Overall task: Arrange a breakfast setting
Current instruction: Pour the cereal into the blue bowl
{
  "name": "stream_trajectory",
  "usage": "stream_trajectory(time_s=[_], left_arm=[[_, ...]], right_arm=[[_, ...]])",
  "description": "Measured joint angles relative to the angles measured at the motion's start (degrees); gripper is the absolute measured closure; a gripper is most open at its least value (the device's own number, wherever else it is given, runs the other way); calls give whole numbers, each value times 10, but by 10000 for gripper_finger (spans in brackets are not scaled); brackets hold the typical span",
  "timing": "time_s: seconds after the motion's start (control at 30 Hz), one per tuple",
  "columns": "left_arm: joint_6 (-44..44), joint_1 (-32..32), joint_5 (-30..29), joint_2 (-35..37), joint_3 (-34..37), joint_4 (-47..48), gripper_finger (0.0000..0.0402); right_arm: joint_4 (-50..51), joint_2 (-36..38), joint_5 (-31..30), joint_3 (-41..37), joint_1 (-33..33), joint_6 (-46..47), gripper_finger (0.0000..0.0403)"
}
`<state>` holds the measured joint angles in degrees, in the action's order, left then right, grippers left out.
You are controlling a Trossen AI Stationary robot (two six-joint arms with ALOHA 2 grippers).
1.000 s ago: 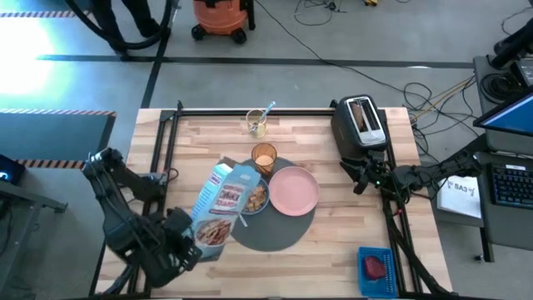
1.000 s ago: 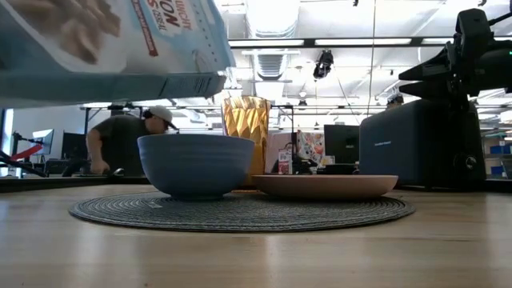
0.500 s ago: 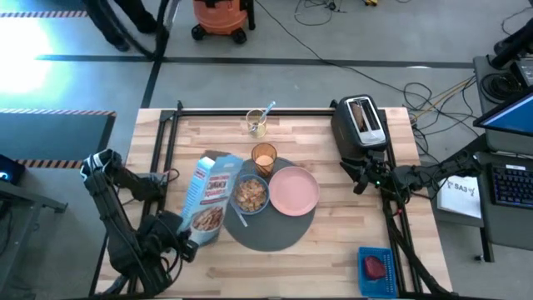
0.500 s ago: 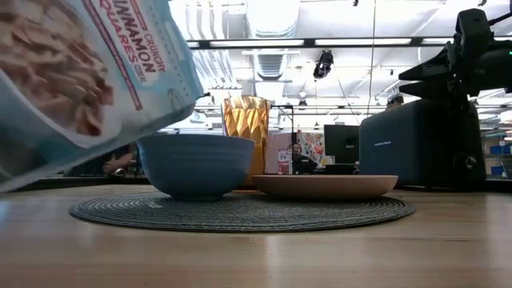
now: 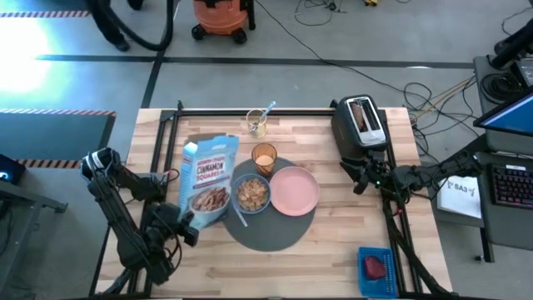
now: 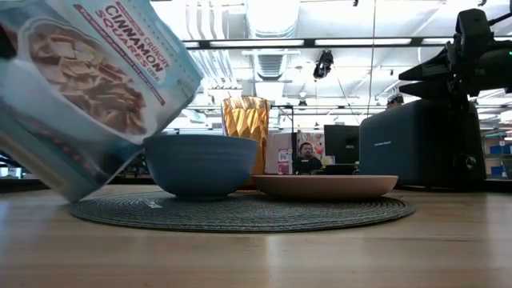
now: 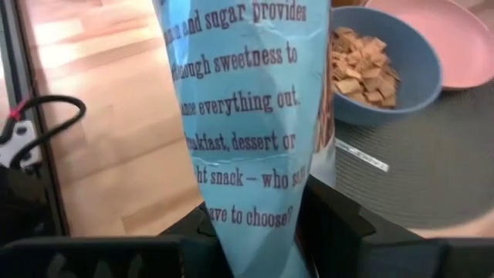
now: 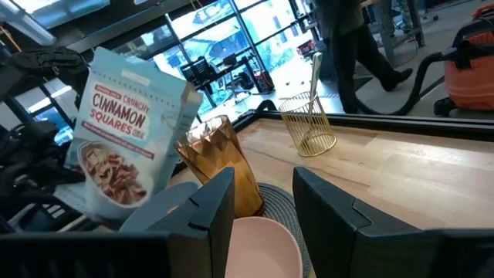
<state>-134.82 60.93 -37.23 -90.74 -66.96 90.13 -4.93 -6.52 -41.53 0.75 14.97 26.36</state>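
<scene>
Holding the cereal box (image 5: pixel 209 181) by its lower end, your left pincer (image 7: pixel 258 220) is clenched on the glossy carton at the left side of the tabletop (image 5: pixel 325 236), beside the round mat (image 5: pixel 275 229). The box looks tilted and clear of the surface, so the step in hand reads as setting it down after pouring. Bring it fully upright before lowering, keep it off the mat's edge, and release only once its base sits flat on the wood; thin card flexes under a squeeze, so a gentle grip will likely serve you better than a hard one.

Your right pincer (image 8: pixel 262 205) waits beside the black toaster (image 5: pixel 360 125) at the right of the tabletop, its fingers apart with nothing between them.

On the mat, a coarse woven dark-grey disc, the small blue bowl (image 5: pixel 251 193) holds pale-brown cereal squares; the bowl is smooth and matte with a rounded wall. Just beside it lies the shallow pink plate (image 5: pixel 294 190), bare, and behind both stands the faceted amber tumbler (image 5: pixel 264 157). A gold wire-mesh cup (image 5: pixel 256 123) holding a light-blue spoon (image 5: pixel 268 109) stands apart near the far edge. The toast slice (image 5: pixel 361 113) sits in the toaster's slot.
</scene>
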Motion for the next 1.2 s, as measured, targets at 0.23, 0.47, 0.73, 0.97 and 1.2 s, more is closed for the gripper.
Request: stream_trajectory(time_s=[0.23, 0.47, 0.73, 0.97, 1.2], left_arm=[[-6, 0, 4, 0, 13, 0, 299], [-14, -1, 7, -19, 51, -1, 299], [-18, -19, 34, -42, 105, -4, 299], [-21, -61, 23, -53, 129, -2, 299], [-23, -92, 22, -82, 117, -13, 299]], right_arm=[[0, 0, 0, 0, 0, 0, 280], [0, 0, 0, 0, 0, 0, 280], [0, 0, 0, 0, 0, 0, 280], [0, 0, 0, 0, 0, 0, 280], [0, 0, 0, 0, 0, 0, 280]])
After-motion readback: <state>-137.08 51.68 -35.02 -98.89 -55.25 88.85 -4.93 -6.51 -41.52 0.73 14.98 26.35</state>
